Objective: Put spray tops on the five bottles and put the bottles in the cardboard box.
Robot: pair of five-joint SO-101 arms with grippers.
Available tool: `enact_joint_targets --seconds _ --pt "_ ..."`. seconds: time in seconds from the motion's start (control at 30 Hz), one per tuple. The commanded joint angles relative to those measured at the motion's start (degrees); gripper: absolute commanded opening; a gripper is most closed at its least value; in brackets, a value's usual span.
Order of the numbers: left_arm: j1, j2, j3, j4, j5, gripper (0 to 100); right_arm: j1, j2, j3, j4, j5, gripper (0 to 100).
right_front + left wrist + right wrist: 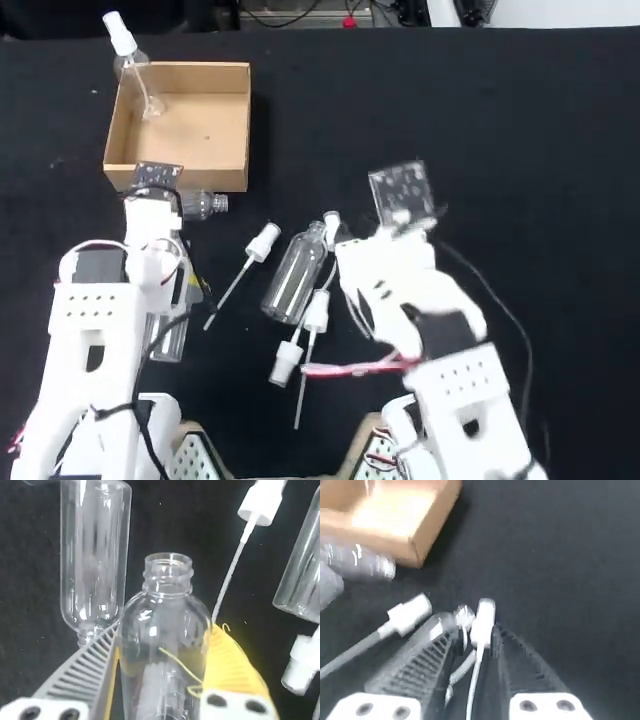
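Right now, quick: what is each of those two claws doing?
Left gripper: shut on a clear plastic bottle with no top.
Right gripper: shut on a white plastic spray top.

Cardboard box [180, 168]: plain tan.
Table [500, 130]: black.
Bottle [165, 645]: clear, colourless.
Spray top [482, 615]: white.
Left gripper [165, 627]: one finger yellow, one grey, both ridged.
Right gripper [476, 630]: dark grey, ridged.
Arms [90, 330]: white.
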Motion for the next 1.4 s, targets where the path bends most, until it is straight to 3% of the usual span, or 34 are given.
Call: enact_joint_targets --seconds 0.0,0.27,0.47,0.63,0.77,0.87,1.07,1.37 --pt "0.3 -3.3 0.6 -2.6 0.6 17 1.2 11.5 -8.4 0.4 -1.2 9.9" --pt "-1.8 -4.3 0.8 -2.1 0.6 17 -2.7 27.1 -18.5 -1.3 -4.0 9.9" --pt "-7.6 -4.8 0.8 -2.5 0.8 17 -9.6 37.4 -26.1 -1.9 -23.4 9.9" --pt "-8.1 -4.8 0.5 -2.5 3.5 17 -15.8 48.5 -34.8 -1.8 -29.8 9.9" --pt "-8.1 -4.8 0.7 -2.5 3.4 17 -16.5 57.3 -39.7 -1.2 -36.2 12.3" --pt "-8.1 -4.8 0.7 -2.5 3.4 17 -16.8 63.2 -43.3 0.8 -38.3 18.3" --pt "-8.1 -4.8 0.7 -2.5 3.3 17 -18.7 69.4 -51.8 6.9 -38.7 18.3" --pt "-8.2 -4.8 0.7 -2.5 3.3 17 -19.4 76.9 -54.4 8.4 -49.1 18.4"
